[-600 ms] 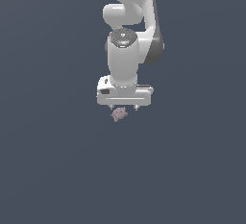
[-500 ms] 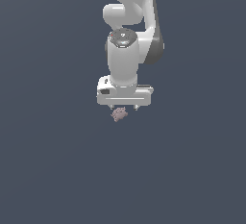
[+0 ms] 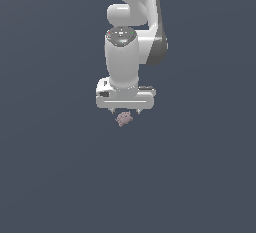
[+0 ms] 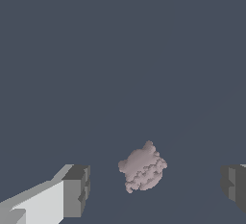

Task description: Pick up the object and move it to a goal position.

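The object [image 3: 124, 119] is a small lumpy pinkish-mauve blob just under the white arm's hand in the exterior view. My gripper [image 3: 125, 112] hangs directly above it, pointing down. In the wrist view the object [image 4: 142, 167] lies between the two dark fingertips [image 4: 77, 189], with a clear gap on each side. The gripper [image 4: 156, 185] is open and nothing is held. Whether the blob rests on a surface cannot be told against the flat background.
A uniform dark blue-grey background fills both views. The white arm [image 3: 132, 37] rises from the gripper to the upper edge of the exterior view. No other objects show.
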`<state>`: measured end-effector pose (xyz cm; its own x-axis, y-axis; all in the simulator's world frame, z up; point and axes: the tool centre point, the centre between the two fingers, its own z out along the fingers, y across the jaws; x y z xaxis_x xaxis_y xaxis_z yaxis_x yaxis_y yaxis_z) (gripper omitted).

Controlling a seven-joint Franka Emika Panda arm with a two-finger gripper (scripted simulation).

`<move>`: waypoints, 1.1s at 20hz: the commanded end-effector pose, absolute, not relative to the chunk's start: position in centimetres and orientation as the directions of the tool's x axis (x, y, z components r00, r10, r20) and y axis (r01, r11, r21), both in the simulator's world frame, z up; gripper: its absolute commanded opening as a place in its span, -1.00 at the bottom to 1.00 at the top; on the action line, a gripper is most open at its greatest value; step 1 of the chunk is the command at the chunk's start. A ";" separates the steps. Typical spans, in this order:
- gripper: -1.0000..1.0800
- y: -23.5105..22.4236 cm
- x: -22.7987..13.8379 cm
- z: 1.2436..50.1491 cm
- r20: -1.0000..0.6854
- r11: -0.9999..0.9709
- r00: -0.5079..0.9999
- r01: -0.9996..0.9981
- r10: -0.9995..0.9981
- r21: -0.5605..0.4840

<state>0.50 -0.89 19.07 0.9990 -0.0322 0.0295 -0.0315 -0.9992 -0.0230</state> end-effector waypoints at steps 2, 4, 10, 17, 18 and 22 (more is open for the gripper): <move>0.92 -0.9 0.5 19.1 0.029 -0.999 0.999 -0.030 -0.031 -0.024; 0.92 -0.9 0.5 19.0 0.029 -0.999 0.999 -0.036 -0.036 -0.023; 0.92 -0.9 0.2 18.5 0.026 -0.996 0.996 -0.082 -0.083 -0.025; 0.92 -0.9 -0.6 17.1 0.019 -0.981 0.981 -0.194 -0.194 -0.026; 0.92 -1.0 -0.7 16.9 0.018 -0.976 0.976 -0.215 -0.215 -0.026; 0.92 -1.0 -1.4 15.8 0.012 -0.950 0.950 -0.311 -0.311 -0.026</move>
<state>-1.13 -1.01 16.23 0.9616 -0.2742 0.0141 -0.2738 -0.9614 -0.0262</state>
